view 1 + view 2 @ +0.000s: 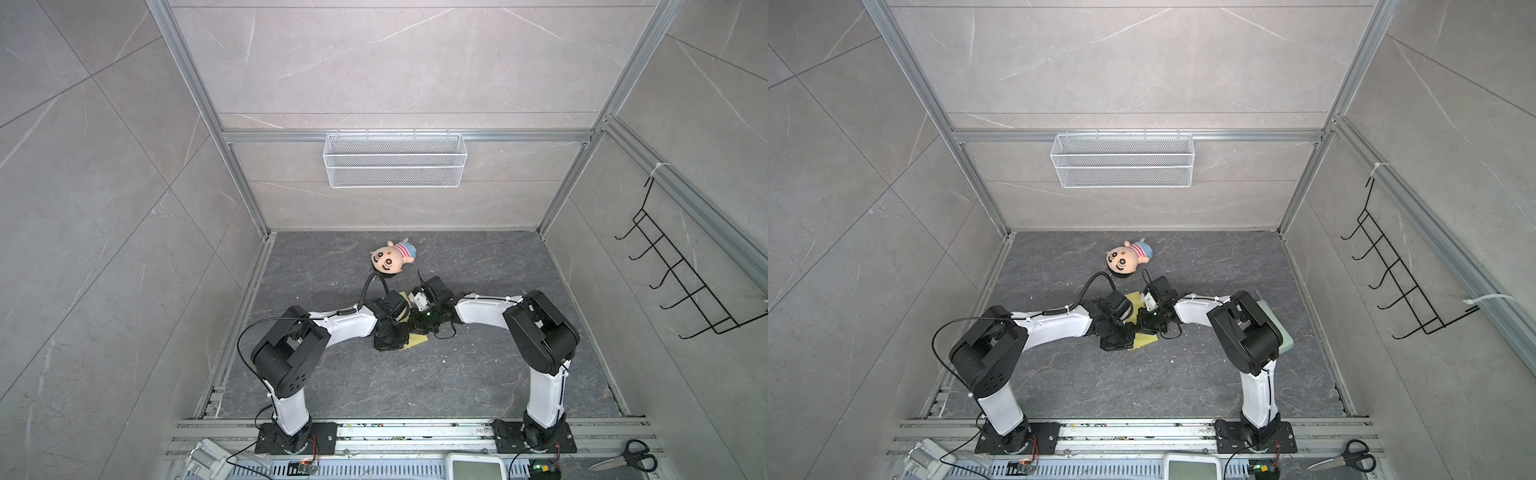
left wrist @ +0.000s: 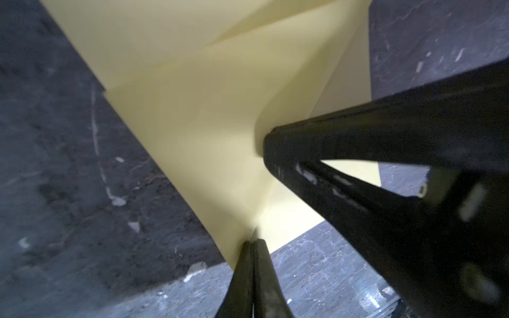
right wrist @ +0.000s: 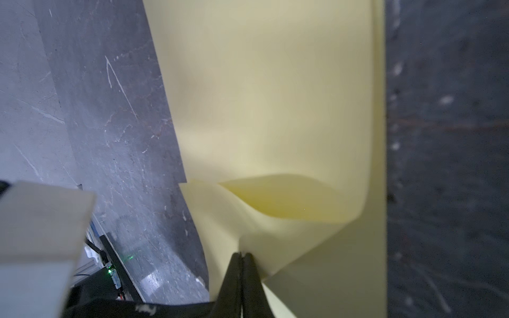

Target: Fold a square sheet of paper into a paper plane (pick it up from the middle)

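Top views: square sheet of paper [image 1: 1148,340] mid table [image 1: 478,374], mostly buried under the two wrists, only yellow corners poking out. Near the plush doll [image 1: 390,258], not touching it. Pale green pad [image 1: 1283,332] tucked behind the right arm's elbow, well apart from the paper. Jaw state unreadable from up here.

Left wrist: left gripper [image 2: 254,243] clamped tight on a corner of the sheet, no gap between the fingers. Paper part-folded: diagonal creases, overlapping layers. Also in shot: right gripper [image 2: 271,148], fingers pinched to a point, biting the paper at a fold, near the left one but apart.

Right wrist: same right gripper closed on a paper edge, sheet buckling into a curl just past the tips. Dark table on both sides of the yellow.
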